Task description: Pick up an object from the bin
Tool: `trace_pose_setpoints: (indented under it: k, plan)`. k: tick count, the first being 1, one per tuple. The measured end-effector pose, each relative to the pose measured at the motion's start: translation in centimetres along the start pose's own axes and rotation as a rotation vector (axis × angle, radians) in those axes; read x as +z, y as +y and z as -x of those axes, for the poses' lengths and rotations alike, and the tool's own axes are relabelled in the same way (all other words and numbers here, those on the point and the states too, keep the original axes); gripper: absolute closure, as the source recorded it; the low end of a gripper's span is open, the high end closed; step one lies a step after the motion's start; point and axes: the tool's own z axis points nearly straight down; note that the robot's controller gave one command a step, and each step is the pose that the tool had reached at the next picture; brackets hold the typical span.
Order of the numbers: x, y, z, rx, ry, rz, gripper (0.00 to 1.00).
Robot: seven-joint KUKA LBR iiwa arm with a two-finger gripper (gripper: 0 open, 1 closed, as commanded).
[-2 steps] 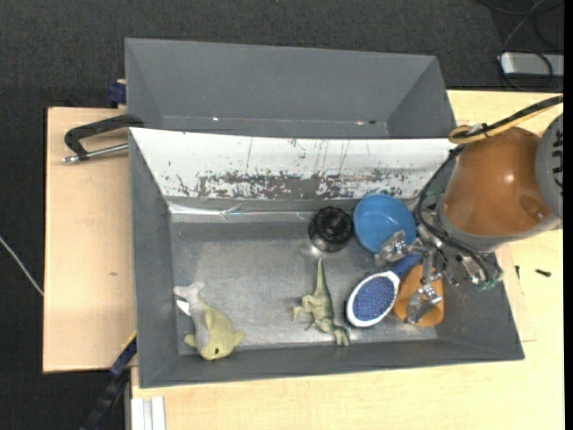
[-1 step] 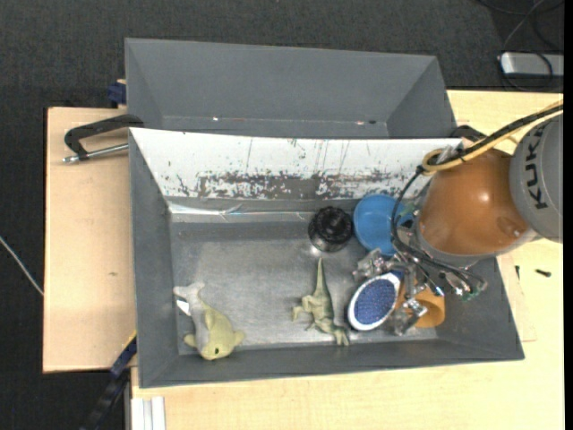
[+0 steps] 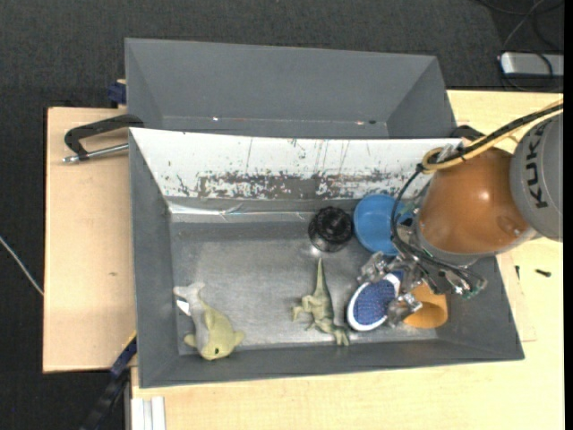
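Observation:
My gripper is low in the bin's right front corner, beneath the orange wrist cover. It hangs right over a blue oval thing with a white rim, which lies tilted on the floor and touches or nearly touches the gripper's metal parts. An orange thing lies just right of the oval, partly hidden by the gripper. A blue cup stands behind the gripper near the back wall. A green toy lizard lies just left of the oval.
A black round knob-like thing sits by the back wall, left of the blue cup. A yellowish plush fish with a white tail lies in the front left corner. The arm comes in over the right rim.

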Motion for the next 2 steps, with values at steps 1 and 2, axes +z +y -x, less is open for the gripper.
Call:
trace_pose_setpoints:
  k: [1,2]
  plan:
    - [-11.2,-0.6,-0.7,-0.106,-0.003,-0.004,1.0]
    - [-20.5,-4.0,0.9,-0.223,-0.004,-0.007,1.0]
